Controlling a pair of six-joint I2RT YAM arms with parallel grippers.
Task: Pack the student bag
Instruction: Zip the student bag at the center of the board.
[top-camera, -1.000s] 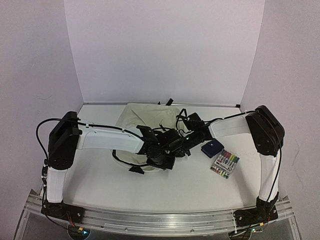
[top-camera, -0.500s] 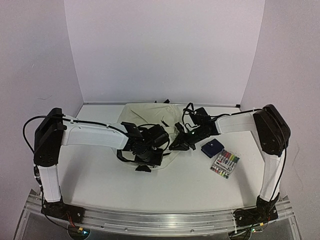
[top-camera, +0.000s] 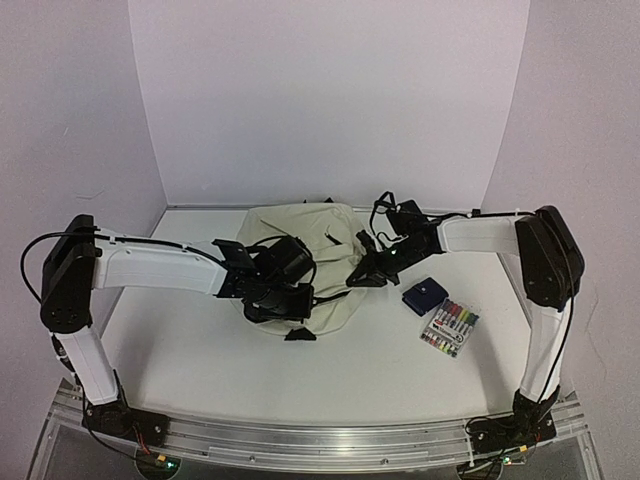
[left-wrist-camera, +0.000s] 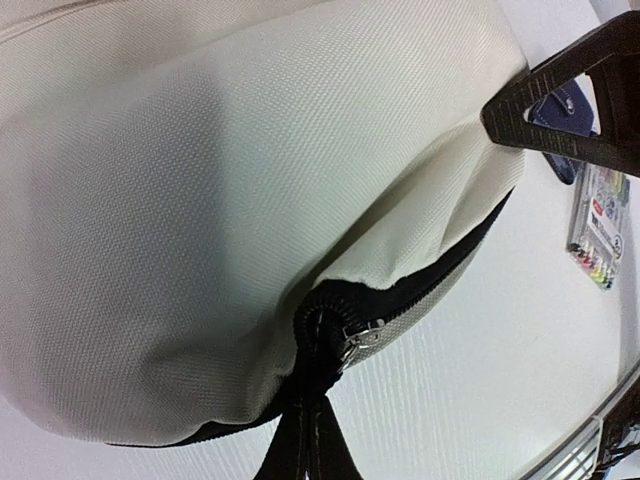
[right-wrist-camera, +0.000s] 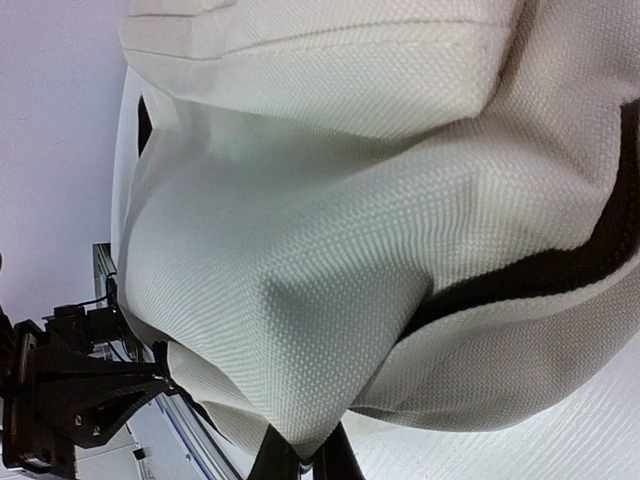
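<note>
The student bag (top-camera: 300, 235), a large cream backpack with black zipper trim, lies bunched in the middle of the table between both arms. My left gripper (top-camera: 288, 305) is at its near edge. In the left wrist view the left gripper (left-wrist-camera: 308, 415) is shut on the bag's black zipper trim, just beside a silver zipper pull (left-wrist-camera: 360, 335). My right gripper (top-camera: 362, 275) is at the bag's right side. Seen from the right wrist, the right gripper (right-wrist-camera: 310, 462) is shut on a pinched fold of the cream fabric (right-wrist-camera: 300, 300). The bag's inside is hidden.
A small navy pouch (top-camera: 424, 296) lies right of the bag, with a clear pack of coloured markers (top-camera: 450, 328) just in front of it. White walls close in the back and sides. A metal rail (top-camera: 320, 440) runs along the near edge.
The right gripper has shut on the bag's fabric. Both arms have moved back and away from each other, dragging the bag's edge with them.
</note>
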